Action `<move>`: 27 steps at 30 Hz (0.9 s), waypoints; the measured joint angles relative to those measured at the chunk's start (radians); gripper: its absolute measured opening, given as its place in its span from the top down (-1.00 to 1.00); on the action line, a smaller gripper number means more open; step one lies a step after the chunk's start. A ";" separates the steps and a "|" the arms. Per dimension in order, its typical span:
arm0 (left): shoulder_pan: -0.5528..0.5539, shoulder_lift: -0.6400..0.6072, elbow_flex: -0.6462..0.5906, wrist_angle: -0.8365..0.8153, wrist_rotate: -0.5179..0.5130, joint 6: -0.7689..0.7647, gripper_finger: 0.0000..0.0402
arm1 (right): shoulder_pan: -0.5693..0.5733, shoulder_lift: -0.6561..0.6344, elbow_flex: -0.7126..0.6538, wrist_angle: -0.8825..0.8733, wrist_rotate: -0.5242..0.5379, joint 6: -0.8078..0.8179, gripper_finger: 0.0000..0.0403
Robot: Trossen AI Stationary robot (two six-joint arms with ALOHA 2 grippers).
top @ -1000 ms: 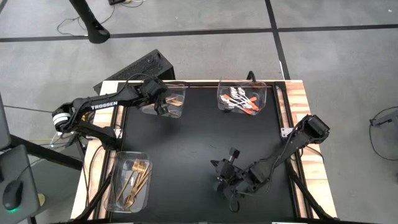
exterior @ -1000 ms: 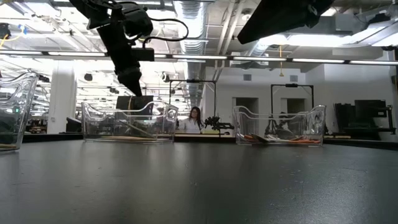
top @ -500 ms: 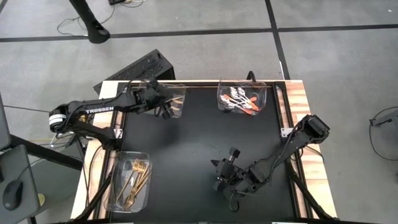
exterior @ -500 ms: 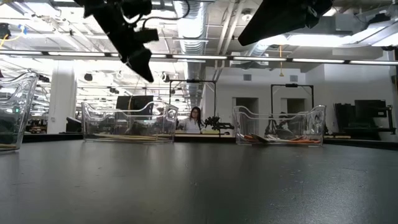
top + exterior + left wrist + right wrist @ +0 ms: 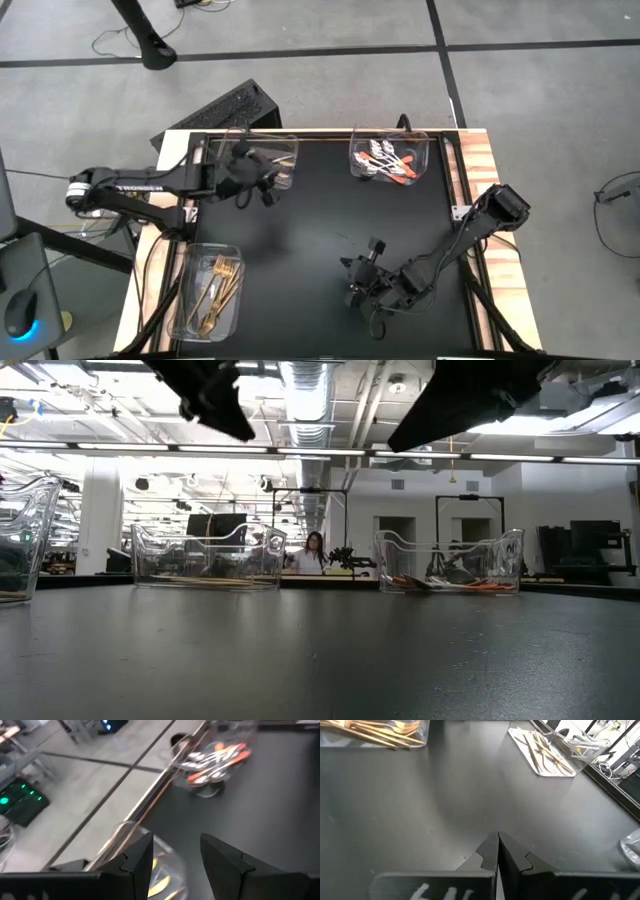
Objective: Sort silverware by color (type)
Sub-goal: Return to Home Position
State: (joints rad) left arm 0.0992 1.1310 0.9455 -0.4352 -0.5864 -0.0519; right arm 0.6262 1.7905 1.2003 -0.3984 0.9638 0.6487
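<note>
Now, your left gripper [image 5: 262, 188] hangs over the black mat [image 5: 320, 230], just beside the near edge of the far-left tray [image 5: 291, 142]. In the low view it is well above the table top. Its fingers [image 5: 137, 859] are spread apart and empty.

Your right gripper [image 5: 352, 290] sits over the near-middle of the mat, well apart from every tray. Its fingers [image 5: 487, 854] are pressed together and hold no utensil.

Silverware, by tray:
- Slim gold knives [image 5: 282, 168] lie in the far-left tray.
- Spoons [image 5: 388, 165] with orange-red handles are heaped in the far-right tray [image 5: 426, 140].
- Gold forks [image 5: 220, 285] lie in the near-left tray [image 5: 188, 300].
</note>
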 joint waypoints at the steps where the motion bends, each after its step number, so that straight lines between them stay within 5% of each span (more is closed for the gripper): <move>1: -0.031 -0.001 0.000 0.002 -0.019 -0.013 0.26 | 0.000 0.000 -0.001 0.006 -0.004 0.003 0.85; 13: -0.372 0.034 -0.005 0.035 -0.296 -0.204 0.26 | -0.001 0.000 -0.016 0.045 -0.023 -0.026 0.85; 16: -0.442 0.037 -0.059 0.176 -0.370 -0.208 0.26 | -0.007 0.000 -0.016 0.043 -0.023 -0.049 0.85; 27: -0.491 0.114 -0.319 0.633 -0.184 -0.235 0.26 | -0.007 0.000 -0.015 -0.076 -0.109 -0.067 0.85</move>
State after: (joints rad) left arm -0.3920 1.2446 0.6262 0.1983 -0.7700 -0.2868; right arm 0.6193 1.7905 1.1854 -0.4748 0.8545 0.5814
